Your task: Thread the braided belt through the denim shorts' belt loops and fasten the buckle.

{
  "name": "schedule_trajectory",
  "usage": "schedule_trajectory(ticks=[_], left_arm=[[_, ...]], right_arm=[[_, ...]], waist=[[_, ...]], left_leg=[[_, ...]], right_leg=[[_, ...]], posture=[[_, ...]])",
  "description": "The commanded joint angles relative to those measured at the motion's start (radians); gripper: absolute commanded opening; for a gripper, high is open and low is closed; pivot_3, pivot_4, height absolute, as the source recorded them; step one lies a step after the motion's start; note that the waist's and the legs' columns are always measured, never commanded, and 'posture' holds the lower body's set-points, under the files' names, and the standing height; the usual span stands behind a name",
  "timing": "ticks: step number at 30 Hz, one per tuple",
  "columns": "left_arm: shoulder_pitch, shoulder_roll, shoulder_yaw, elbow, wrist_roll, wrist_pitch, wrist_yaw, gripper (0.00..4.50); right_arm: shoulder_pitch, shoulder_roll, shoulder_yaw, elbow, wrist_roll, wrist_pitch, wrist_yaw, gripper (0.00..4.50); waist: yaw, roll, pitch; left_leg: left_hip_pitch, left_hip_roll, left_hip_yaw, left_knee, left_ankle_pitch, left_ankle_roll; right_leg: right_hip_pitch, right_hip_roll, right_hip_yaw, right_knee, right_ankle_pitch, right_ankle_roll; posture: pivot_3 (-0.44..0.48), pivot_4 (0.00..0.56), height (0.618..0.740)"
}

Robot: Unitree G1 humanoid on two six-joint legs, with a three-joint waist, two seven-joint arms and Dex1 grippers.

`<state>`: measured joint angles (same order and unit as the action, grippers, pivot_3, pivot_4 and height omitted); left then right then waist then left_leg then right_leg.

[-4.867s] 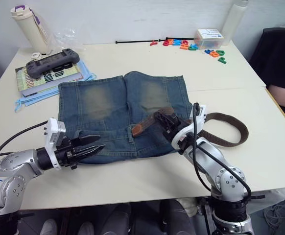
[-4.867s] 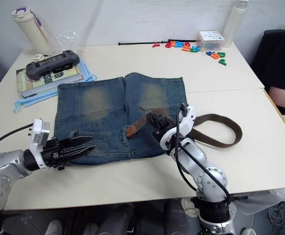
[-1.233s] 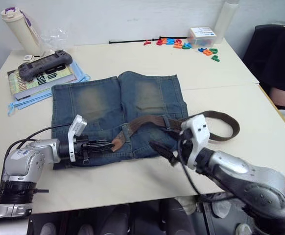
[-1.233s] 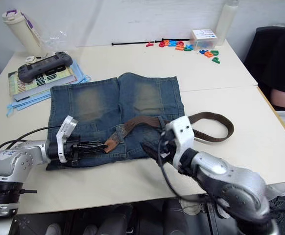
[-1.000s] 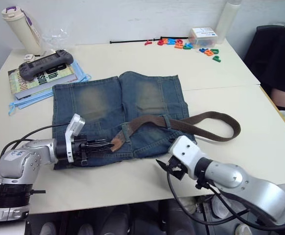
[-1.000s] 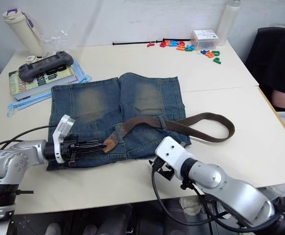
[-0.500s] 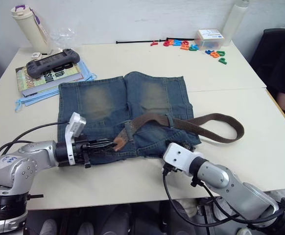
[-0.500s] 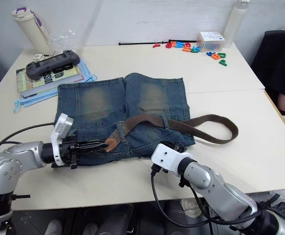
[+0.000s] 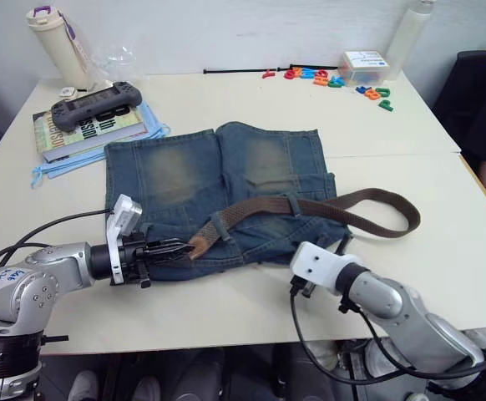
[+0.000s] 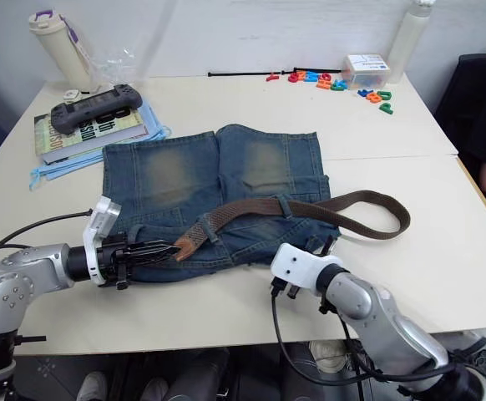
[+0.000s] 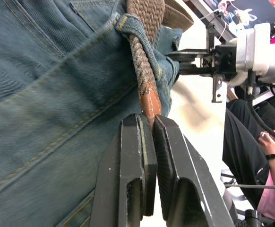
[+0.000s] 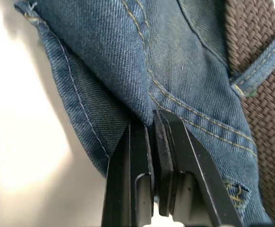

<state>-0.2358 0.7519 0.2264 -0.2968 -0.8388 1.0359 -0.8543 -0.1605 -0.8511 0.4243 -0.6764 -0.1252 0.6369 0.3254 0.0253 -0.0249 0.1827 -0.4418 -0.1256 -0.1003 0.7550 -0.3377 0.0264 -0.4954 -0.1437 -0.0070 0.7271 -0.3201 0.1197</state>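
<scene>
The left gripper (image 11: 149,124) is seen pressed together on the tan leather tip of the long brown braided belt (image 9: 326,207), near the front edge of the pale tabletop (image 9: 226,309). The tip is pinched there, it is judged, so that the strap can be drawn leftward along the waistband. Just beyond that grip the belt is passed under a narrow blue denim belt loop (image 11: 137,38); a second loop is crossed farther right. The faded blue denim shorts (image 9: 218,192) are laid flat at the middle of the tabletop, waistband toward the front edge. From there the belt is run rightward and looped back on bare tabletop toward the right edge; the buckle cannot be made out. The right gripper (image 12: 151,124) is closed on the shorts' waistband corner, apparently so that the cloth is anchored against the pull.
</scene>
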Motion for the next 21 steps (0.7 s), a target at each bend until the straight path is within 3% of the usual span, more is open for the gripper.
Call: schedule_trajectory(ticks=[1,12,21], left_arm=[[-0.036,0.011,0.029,0.028,-0.006,-0.029,-0.004,0.0],[-0.048,0.004,-0.001,0.033,-0.009,-0.038,-0.014,0.0],[-0.05,0.002,-0.01,0.021,-0.021,-0.03,-0.027,0.0]], right_arm=[[0.045,-0.057,-0.134,0.045,-0.034,-0.056,0.033,0.02],[0.019,-0.135,-0.27,0.328,-0.093,-0.207,0.131,0.02],[-0.069,-0.066,-0.262,0.407,-0.139,-0.188,0.158,0.02]], waist=[[0.003,0.0,0.0],[0.002,0.0,0.0],[0.001,0.0,0.0]], left_leg=[[0.0,0.0,0.0,0.0,0.0,0.0],[-0.001,0.0,0.0,0.001,0.0,0.0],[-0.001,0.0,0.0,0.002,0.0,0.0]], right_leg=[[0.0,0.0,0.0,0.0,0.0,0.0],[0.0,-0.001,-0.001,0.0,0.0,0.0],[0.0,-0.001,-0.001,0.001,0.0,0.0]], posture=[[0.0,0.15,0.657],[0.0,0.15,0.657],[0.0,0.15,0.657]])
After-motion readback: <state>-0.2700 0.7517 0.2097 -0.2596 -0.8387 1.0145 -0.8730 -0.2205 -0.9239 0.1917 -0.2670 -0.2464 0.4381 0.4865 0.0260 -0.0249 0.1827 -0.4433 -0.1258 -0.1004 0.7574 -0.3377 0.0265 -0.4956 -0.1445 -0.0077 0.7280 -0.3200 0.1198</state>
